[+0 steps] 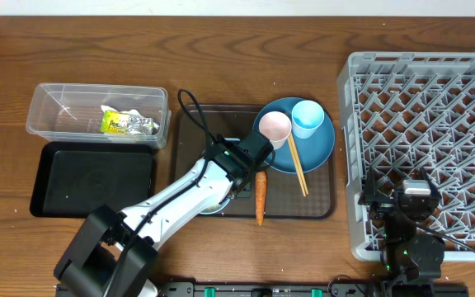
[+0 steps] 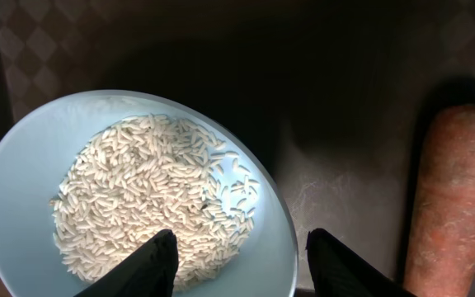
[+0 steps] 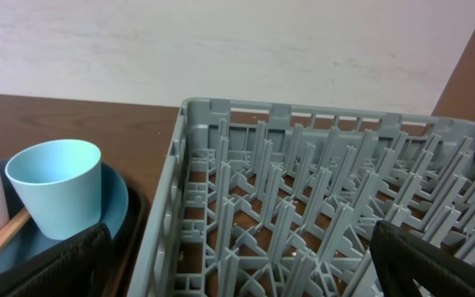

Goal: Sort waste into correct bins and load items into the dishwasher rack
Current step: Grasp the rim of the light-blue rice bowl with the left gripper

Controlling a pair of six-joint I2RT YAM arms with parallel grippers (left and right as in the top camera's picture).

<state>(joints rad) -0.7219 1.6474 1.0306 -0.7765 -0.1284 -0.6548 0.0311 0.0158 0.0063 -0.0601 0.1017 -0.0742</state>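
A small light-blue bowl (image 2: 23, 190) of white rice (image 2: 147, 198) fills the left wrist view, with the orange carrot (image 2: 456, 198) to its right. My left gripper (image 2: 242, 239) is open astride the bowl's right rim, one finger over the rice and one outside. From overhead, the left gripper (image 1: 239, 183) hangs over the brown serving tray (image 1: 320, 198), beside the carrot (image 1: 261, 196). The blue plate (image 1: 316, 148) carries a pinkish cup (image 1: 275, 128), a light-blue cup (image 1: 308, 118) and chopsticks (image 1: 298, 165). My right gripper (image 3: 237, 264) is open and empty over the grey rack (image 3: 303, 115).
A crumpled wrapper (image 1: 126, 124) lies in the clear tub (image 1: 48, 103) at the left, with the black tray (image 1: 93, 177) just in front of it. The rack (image 1: 435, 99) takes up the right side. My left arm crosses the table's front left.
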